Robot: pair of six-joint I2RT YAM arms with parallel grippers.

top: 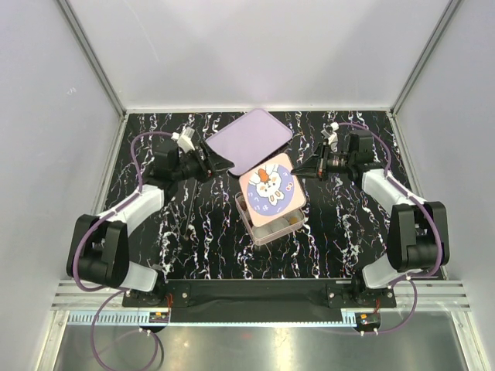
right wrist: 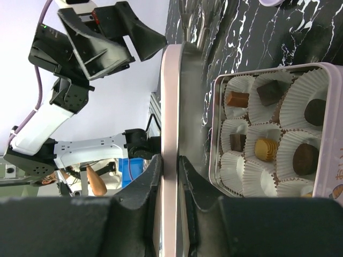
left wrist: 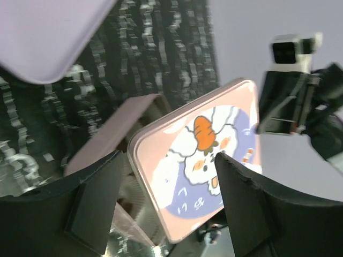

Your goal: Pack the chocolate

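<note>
Jaws of the right gripper pinch the rim of the lid, steadying it over the tin, presumably for closing; left gripper jaws gape, holding nothing; the chocolate sits in paper cups inside, mid-table.

The chocolate, six small pieces in view, mostly dark brown with one caramel and one ridged orange, sits one to a white paper cup inside the pink tin near the middle of the desk.
</note>
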